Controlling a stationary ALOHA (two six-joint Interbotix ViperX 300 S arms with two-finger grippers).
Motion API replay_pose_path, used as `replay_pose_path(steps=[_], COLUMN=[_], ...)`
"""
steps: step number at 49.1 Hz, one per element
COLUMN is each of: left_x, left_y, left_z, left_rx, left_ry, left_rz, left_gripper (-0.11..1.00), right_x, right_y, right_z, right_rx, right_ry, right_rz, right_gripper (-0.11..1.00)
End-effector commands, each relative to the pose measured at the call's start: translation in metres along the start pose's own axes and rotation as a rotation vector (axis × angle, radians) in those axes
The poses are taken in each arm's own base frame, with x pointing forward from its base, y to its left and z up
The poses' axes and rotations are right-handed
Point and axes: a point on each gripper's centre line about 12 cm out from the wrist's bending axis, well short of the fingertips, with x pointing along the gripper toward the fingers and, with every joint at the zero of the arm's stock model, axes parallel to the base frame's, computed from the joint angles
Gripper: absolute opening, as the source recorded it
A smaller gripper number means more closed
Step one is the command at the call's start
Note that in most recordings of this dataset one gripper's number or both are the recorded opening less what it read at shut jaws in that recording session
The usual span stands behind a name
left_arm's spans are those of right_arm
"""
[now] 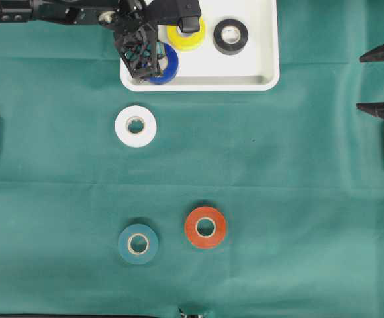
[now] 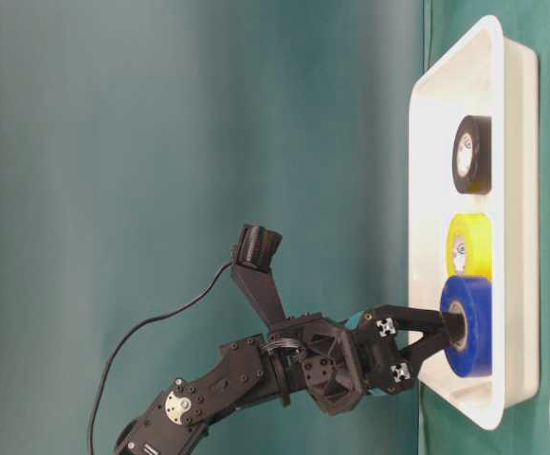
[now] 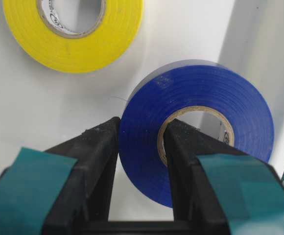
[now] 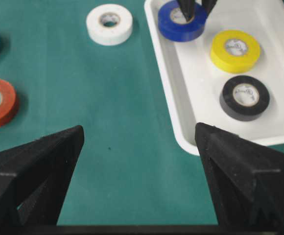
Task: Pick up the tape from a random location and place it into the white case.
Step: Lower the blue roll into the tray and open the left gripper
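1 blue tape roll (image 3: 196, 132) lying in the white case (image 1: 265, 66) near its rim, left gripper (image 3: 142, 147) jaws clenched on its wall. Could drag out if lifted before releasing; right gripper (image 4: 139, 171) wide open.

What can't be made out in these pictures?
- Blue tape roll: overhead, the left gripper covers its left part.
- Yellow roll: overhead, the arm's camera hides part of it.
- Core label print on the black roll: too small to read.
- White case: left wrist view crops its rim.
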Motion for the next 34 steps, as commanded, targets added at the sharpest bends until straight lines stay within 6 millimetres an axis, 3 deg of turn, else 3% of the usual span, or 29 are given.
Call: replay_pose_path(steps=[1, 11, 15, 34], left_x=[-0.0095, -0.0095, -0.0101, -0.0101], left_y=[0.0000, 0.0004, 0.0004, -0.0004], left_z=[0.0079, 0.0098, 0.0098, 0.0094], left_rx=[0.002, -0.001, -0.001, 0.001], left_ry=[-0.038, -0.055, -0.055, -0.050], left_rz=[0.005, 0.008, 0.008, 0.006], left_gripper=[0.27, 0.83, 0.97, 0.98], right_x=[-0.0007, -0.0007, -0.0004, -0.0007], right_y=[0.0007, 0.0007, 0.0006, 0.0007], right_z=[0.0061, 0.0061, 0.0055, 0.0061], right_rx=[0.001, -0.001, 0.001, 0.001], right_ry=[-0.013, -0.013, -0.011, -0.013], right_rz=[0.000, -0.001, -0.001, 0.000], right_gripper=[0.90, 0.90, 0.90, 0.90])
